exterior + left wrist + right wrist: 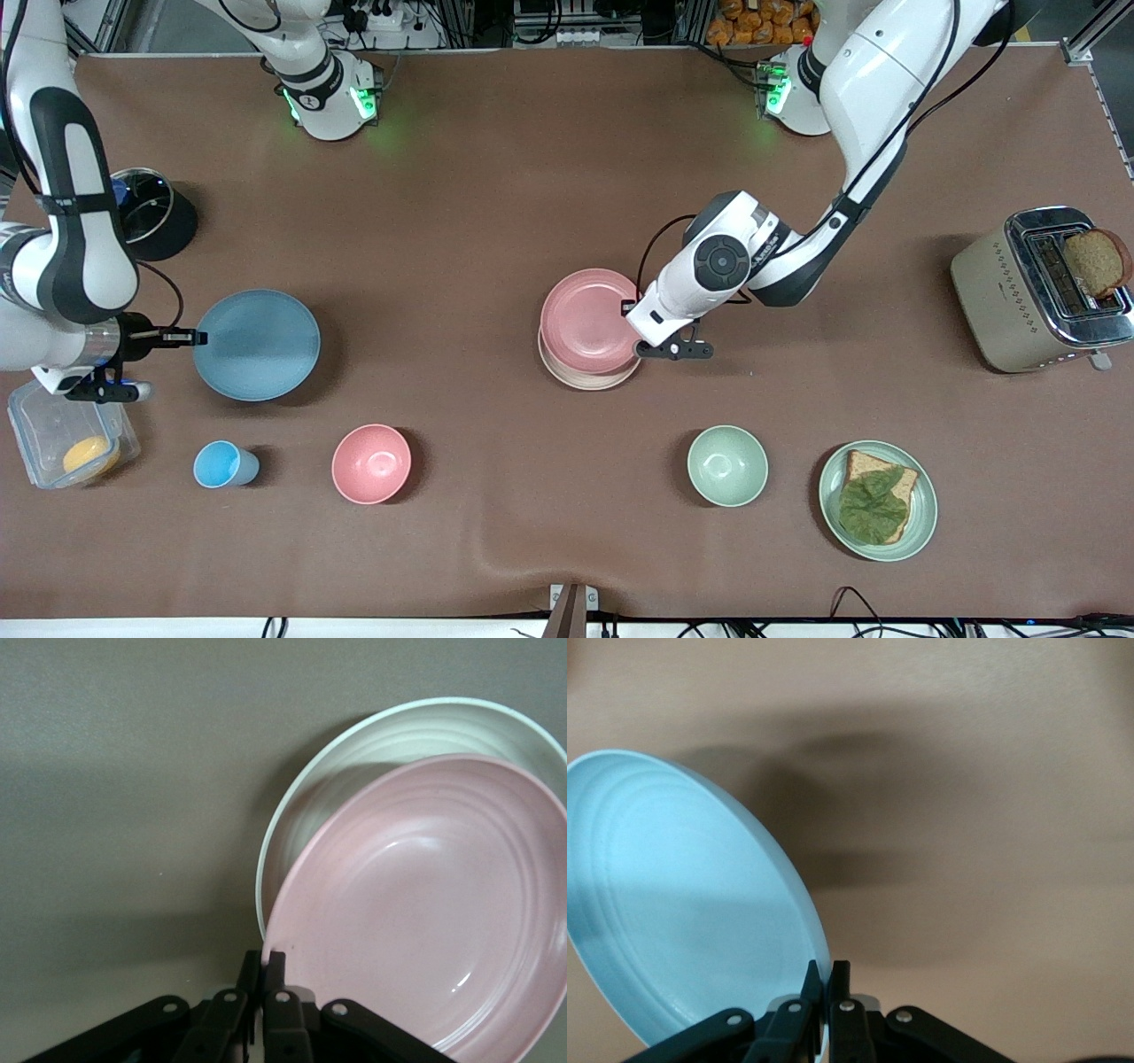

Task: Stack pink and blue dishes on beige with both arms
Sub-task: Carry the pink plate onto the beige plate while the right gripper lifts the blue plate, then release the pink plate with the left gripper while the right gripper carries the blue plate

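Note:
The pink plate [589, 319] lies over the beige plate [585, 381] in the middle of the table, slightly offset, so the beige rim shows at the side nearer the camera. My left gripper [632, 310] is shut on the pink plate's rim. The left wrist view shows the pink plate [425, 912] tilted over the beige plate [354, 753], with the left gripper [274, 958] pinching its edge. Toward the right arm's end, my right gripper [197, 338] is shut on the rim of the blue plate [257, 344]. In the right wrist view the blue plate [682, 904] tilts up from the right gripper [827, 970].
Nearer the camera stand a small blue cup [217, 464], a pink bowl [371, 463], a green bowl [727, 465] and a green plate [921, 518] with bread and lettuce. A clear box [35, 425], a dark lidded pot [146, 213] and a toaster [1001, 301] sit at the table's ends.

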`<state>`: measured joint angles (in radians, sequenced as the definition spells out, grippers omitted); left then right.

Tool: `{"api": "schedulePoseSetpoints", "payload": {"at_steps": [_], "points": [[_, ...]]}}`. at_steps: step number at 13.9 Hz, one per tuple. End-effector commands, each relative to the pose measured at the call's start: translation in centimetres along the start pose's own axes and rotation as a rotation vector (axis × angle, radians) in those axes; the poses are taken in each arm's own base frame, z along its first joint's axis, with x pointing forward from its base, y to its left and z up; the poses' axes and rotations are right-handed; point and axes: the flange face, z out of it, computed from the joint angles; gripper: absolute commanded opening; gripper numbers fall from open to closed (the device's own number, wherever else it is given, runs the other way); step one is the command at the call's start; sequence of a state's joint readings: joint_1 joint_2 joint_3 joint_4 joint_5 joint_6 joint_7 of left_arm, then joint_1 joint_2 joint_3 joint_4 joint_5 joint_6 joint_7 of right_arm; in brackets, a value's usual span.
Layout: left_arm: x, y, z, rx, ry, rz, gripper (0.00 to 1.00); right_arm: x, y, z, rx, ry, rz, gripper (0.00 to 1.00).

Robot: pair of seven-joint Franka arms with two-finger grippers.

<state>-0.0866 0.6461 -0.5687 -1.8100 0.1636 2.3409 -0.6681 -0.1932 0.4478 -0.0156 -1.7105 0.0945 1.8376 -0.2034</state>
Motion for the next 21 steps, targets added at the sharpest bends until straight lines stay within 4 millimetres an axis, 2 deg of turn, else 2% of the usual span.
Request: {"api": "schedulePoseSetpoints", "payload": {"at_steps": [1,4,8,9,10,11,13,15,16,18,19,20,21], "points": [[0.6,0.4,0.3,0.005,0.017,0.002,0.00,-1.8,-4.6,-3.2,-0.010,-0.011,0.023,0.00],[1.8,0.5,0.0,-0.002,0.035,0.007,0.00,-3.3,-9.5,-5.5,0.008,-0.012,0.048,0.00],[2.2,0.4,0.1,-0.007,0.036,0.000,0.00,-4.0,-12.1,-7.9,0.105,-0.046,0.056,0.00],[2.3,0.4,0.0,-0.009,0.038,-0.007,0.41,-4.0,-12.9,-8.5,0.112,-0.056,0.043,0.00],[2.3,0.4,-0.1,-0.008,0.038,-0.014,0.99,-4.1,-13.8,-8.9,0.125,-0.061,0.030,0.00],[2.3,0.4,-0.6,-0.006,0.046,-0.012,1.00,-4.1,-14.9,-9.1,0.129,-0.056,0.016,0.00],[3.7,-1.5,-4.9,0.018,0.102,-0.025,1.00,-3.8,-17.4,-9.1,0.123,-0.050,-0.008,0.00],[5.3,-6.1,-13.8,0.059,0.187,-0.099,1.00,-3.8,-21.1,-8.1,0.174,-0.068,0.000,0.00],[5.7,-9.2,-18.6,0.083,0.232,-0.141,1.00,-3.5,-22.5,-7.4,0.183,-0.076,0.011,0.00],[4.6,-14.5,-26.9,0.152,0.273,-0.197,1.00,-2.6,-25.0,-5.1,0.212,-0.095,0.037,0.00],[3.6,-16.5,-30.2,0.186,0.270,-0.205,1.00,-2.1,-26.0,-3.7,0.285,-0.128,0.048,0.00],[2.9,-19.0,-32.2,0.211,0.244,-0.189,1.00,-1.8,-27.7,-2.1,0.336,-0.159,0.044,0.00],[2.2,-20.1,-34.3,0.205,0.227,-0.159,1.00,-1.7,-29.8,-0.7,0.354,-0.172,0.031,0.00]]}}
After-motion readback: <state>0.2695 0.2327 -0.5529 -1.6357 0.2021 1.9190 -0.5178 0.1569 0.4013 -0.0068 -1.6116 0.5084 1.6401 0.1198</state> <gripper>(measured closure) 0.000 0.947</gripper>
